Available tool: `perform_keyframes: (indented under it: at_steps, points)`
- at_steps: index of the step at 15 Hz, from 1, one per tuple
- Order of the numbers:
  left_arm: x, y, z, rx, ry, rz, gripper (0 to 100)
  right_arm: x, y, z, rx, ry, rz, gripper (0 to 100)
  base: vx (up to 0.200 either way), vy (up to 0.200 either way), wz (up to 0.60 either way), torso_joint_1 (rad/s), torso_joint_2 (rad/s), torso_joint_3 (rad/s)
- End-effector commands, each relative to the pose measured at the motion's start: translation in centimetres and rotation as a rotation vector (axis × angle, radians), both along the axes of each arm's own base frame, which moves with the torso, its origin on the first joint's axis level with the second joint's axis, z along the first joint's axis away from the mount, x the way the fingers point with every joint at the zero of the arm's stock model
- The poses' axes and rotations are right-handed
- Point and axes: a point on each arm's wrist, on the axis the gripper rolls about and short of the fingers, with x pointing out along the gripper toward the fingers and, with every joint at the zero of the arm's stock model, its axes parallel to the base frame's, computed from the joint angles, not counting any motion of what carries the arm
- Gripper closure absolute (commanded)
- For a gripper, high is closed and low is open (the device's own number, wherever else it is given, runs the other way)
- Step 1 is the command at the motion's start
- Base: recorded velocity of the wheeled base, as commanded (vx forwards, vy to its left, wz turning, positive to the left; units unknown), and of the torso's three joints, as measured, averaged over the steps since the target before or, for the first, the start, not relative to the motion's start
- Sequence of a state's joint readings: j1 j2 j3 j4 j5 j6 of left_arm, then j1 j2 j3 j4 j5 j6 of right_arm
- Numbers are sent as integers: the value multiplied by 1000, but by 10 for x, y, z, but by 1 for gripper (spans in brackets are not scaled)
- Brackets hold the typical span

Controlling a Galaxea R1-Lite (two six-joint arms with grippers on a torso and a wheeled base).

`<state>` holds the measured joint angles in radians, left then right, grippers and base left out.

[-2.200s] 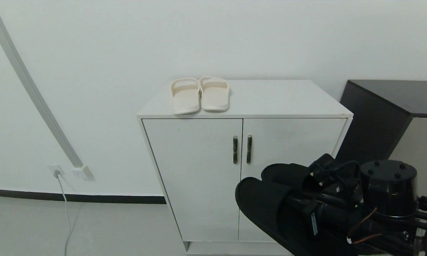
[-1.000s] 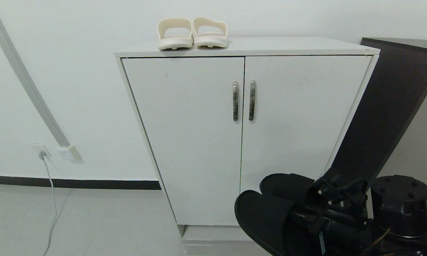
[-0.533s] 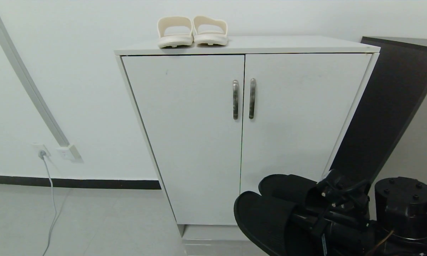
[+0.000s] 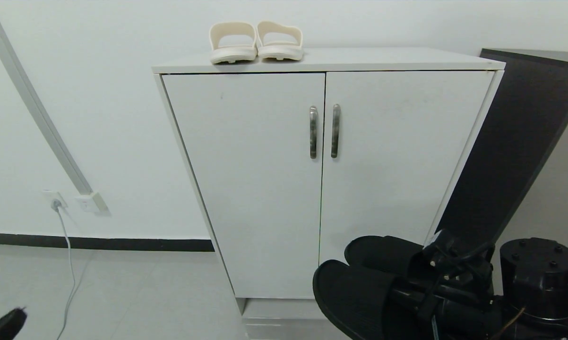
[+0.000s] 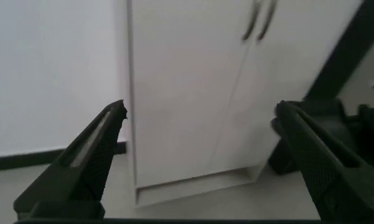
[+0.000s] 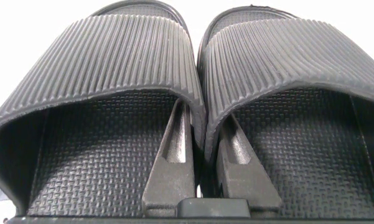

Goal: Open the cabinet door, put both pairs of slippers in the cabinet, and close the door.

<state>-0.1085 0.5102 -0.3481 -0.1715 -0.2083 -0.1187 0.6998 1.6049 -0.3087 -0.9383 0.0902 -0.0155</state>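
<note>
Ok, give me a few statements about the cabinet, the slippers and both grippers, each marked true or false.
1. Both cabinet doors are shut. True.
2. The cream slippers lie on the floor. False: they sit on top of the cabinet.
3. The right gripper is shut on the black slippers. True.
4. The left gripper carries a slipper. False: its fingers are open and empty.
</note>
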Motion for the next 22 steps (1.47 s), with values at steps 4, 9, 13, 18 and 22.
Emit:
perform_keyframes:
  at_steps: [4, 9, 13, 18, 22]
  points:
    - [137, -31, 52, -11, 61, -229, 0, -1, 0, 0, -15, -16, 8, 100, 0, 0, 0, 0, 0, 0]
    - [178, -78, 81, -71, 56, -403, 0, -1, 0, -1, -19, -14, 12, 100, 0, 0, 0, 0, 0, 0]
    - [214, -119, 78, -71, 104, -534, 0, -1, 0, -2, -18, -7, 26, 100, 0, 0, 0, 0, 0, 0]
    - [244, -151, 87, -176, 170, -758, 0, -4, -1, -4, -17, 5, 48, 100, 0, 0, 0, 0, 0, 0]
    - [260, -175, 87, -206, 204, -865, 0, -3, -1, -5, -18, 9, 52, 100, 0, 0, 0, 0, 0, 0]
